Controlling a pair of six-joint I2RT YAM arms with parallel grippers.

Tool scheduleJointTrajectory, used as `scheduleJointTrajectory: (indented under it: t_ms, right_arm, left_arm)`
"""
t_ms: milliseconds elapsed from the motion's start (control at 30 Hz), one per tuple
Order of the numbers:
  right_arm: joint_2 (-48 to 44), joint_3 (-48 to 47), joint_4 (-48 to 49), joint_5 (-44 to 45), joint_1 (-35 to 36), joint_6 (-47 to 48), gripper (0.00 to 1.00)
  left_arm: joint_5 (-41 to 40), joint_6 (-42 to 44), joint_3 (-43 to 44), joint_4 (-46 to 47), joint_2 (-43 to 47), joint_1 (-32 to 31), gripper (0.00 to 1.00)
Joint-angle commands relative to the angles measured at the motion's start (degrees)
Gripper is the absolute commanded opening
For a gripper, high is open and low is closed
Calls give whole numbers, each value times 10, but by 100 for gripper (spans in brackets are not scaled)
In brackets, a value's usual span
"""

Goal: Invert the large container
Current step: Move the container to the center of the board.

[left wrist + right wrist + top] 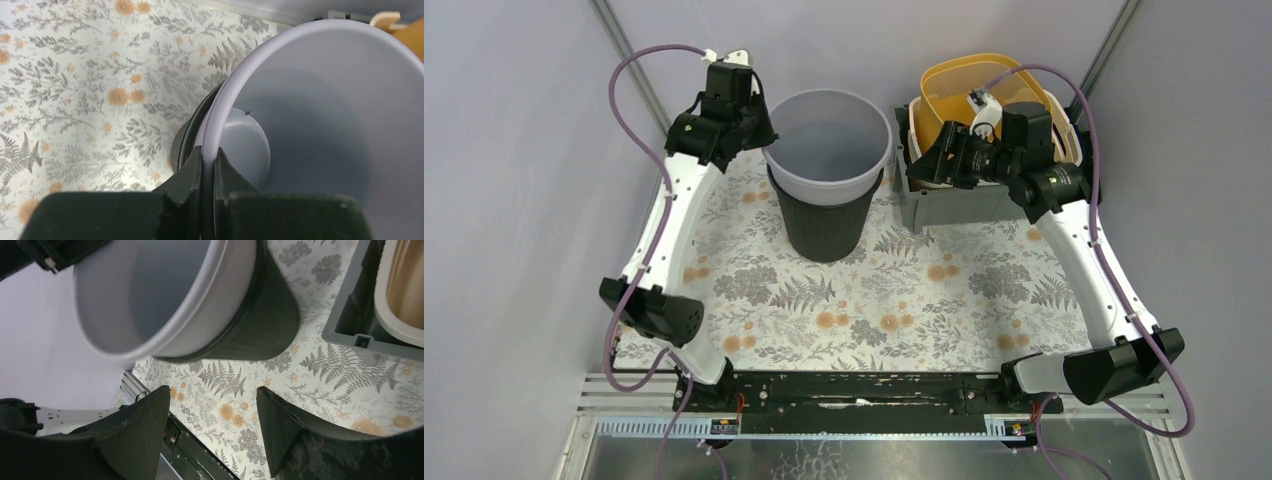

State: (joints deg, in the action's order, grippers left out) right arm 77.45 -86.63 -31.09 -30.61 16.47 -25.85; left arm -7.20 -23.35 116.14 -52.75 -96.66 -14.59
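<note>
Floral surface (924, 290): left hand (208, 156) clamped on bucket (829, 140) rim; right hand (213, 395) spread, empty; bucket upright, mouth up, axis vertical.

Soft, even light is thrown from above; only a faint shadow is cast on the tablecloth (894, 300) beside the bin (824, 188), whose inside is shaded. In both wrist views the near fingers (189, 182) are fairly sharp.
</note>
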Motion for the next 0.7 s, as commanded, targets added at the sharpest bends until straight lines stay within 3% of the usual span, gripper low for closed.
scheduleJointTrajectory:
  t_ms: [0,233,667]
  right_arm:
    - [-28,-73,-64,42,13,30,72]
    - [-10,-152,-127,79,32,46,70]
    - [58,-242,-255,239,134,74,66]
  left_arm:
    - [67,-1,-39,12,83,-9,0]
    - [97,-22,-154,52,169,-57,0]
    - [114,-56,-195,122,234,-102,0]
